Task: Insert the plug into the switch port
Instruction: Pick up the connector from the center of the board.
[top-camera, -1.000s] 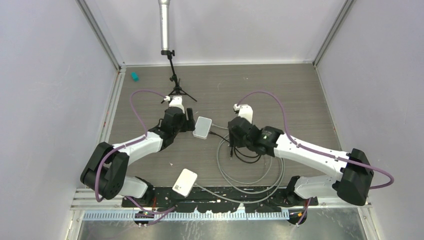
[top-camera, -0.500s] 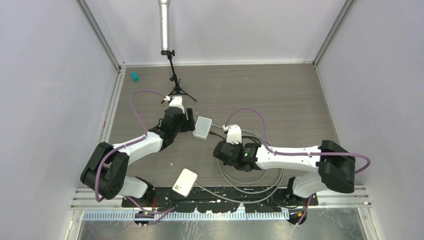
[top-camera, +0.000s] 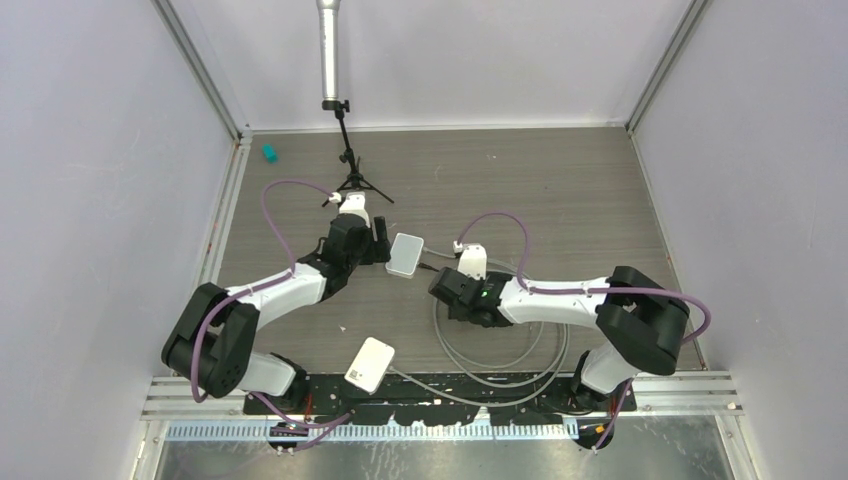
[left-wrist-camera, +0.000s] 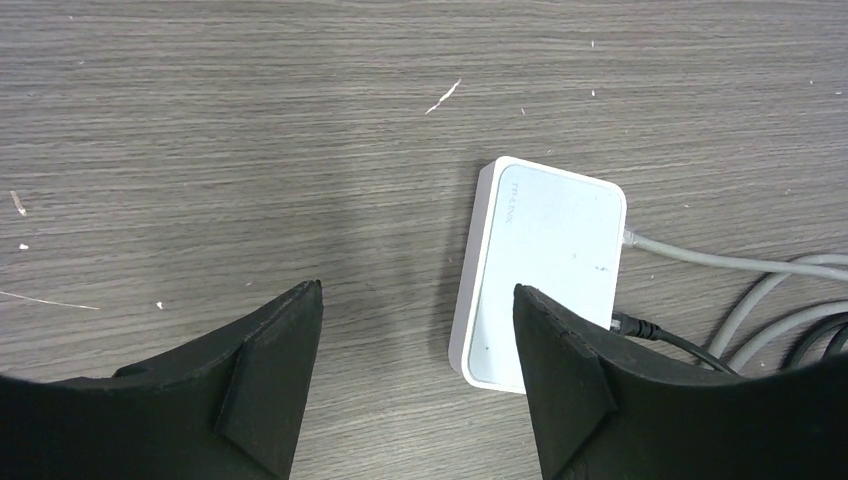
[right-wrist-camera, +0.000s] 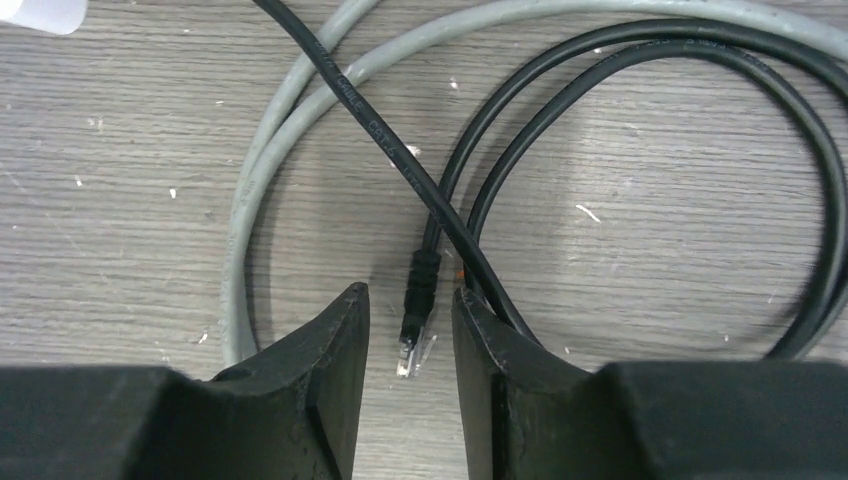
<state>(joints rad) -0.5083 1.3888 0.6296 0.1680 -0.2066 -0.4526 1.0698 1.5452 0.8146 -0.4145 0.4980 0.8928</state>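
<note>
The white switch (top-camera: 405, 255) lies flat on the wood-grain table; in the left wrist view the switch (left-wrist-camera: 545, 270) has a grey and a black lead entering its right side. My left gripper (top-camera: 381, 238) (left-wrist-camera: 417, 290) hovers open just left of it, holding nothing. The plug (right-wrist-camera: 415, 345), a clear clip on a black cable (right-wrist-camera: 640, 60), lies on the table between the fingers of my right gripper (right-wrist-camera: 408, 298) (top-camera: 447, 290). The jaws stand narrow around it, with a gap showing on the left side. A second black cable strand runs along the right finger (right-wrist-camera: 480, 330).
Grey cable loops (top-camera: 500, 365) and black loops (top-camera: 497, 312) lie around the right gripper. Another white box (top-camera: 369, 363) sits near the front edge. A small tripod stand (top-camera: 348, 170) is at the back, with a teal object (top-camera: 268, 152) by the left wall.
My right arm folded in and brought its gripper left, down over the plug, its jaws narrowing. The left arm and the switch have not moved.
</note>
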